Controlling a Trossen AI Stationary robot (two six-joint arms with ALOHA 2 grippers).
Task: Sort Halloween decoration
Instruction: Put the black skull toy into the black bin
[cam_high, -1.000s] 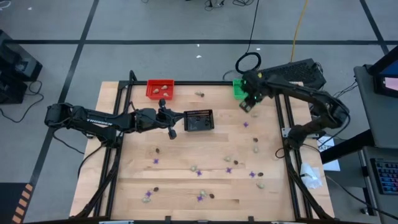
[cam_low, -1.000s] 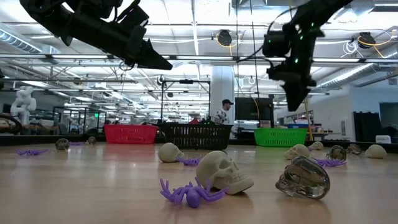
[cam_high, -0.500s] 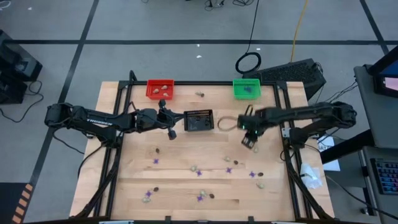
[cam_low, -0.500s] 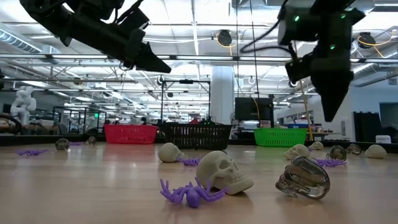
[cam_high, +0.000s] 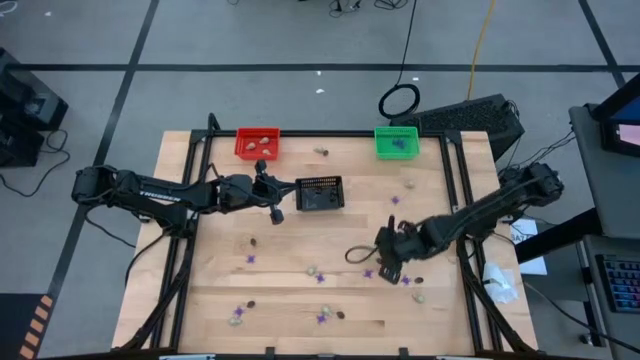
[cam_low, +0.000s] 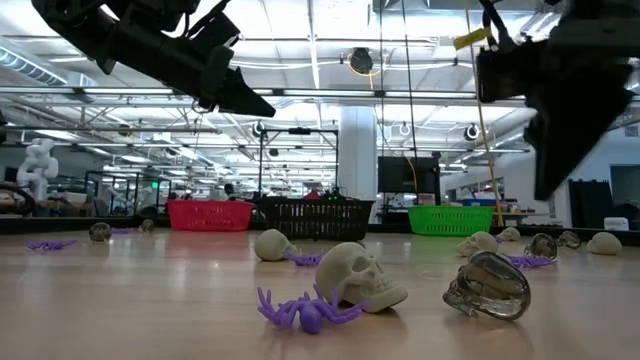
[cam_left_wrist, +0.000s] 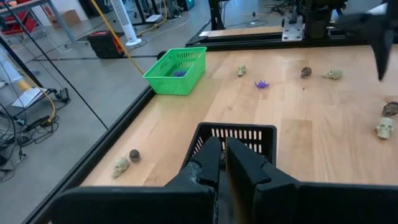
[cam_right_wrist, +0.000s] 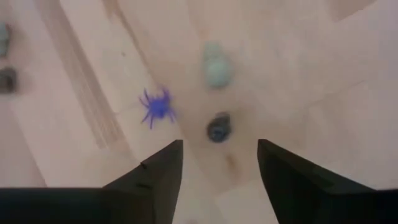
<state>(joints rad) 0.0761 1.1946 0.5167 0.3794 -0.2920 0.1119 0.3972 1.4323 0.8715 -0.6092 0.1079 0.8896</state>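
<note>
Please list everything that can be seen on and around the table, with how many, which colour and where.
wooden table: one, light brown, centre of the floor
red plastic basket: one, red, far edge, left; holds pale skulls
green plastic basket: one, green, far edge, right; holds purple pieces
black plastic basket: one, black, middle of the table
purple plastic spiders: several, purple, scattered on the table
pale beige skulls: several, beige, scattered
dark smoky skulls: several, brown-black, scattered
left gripper: one, dark, shut, above the table beside the black basket
right gripper: one, dark, open, over a spider and a dark skull
</note>
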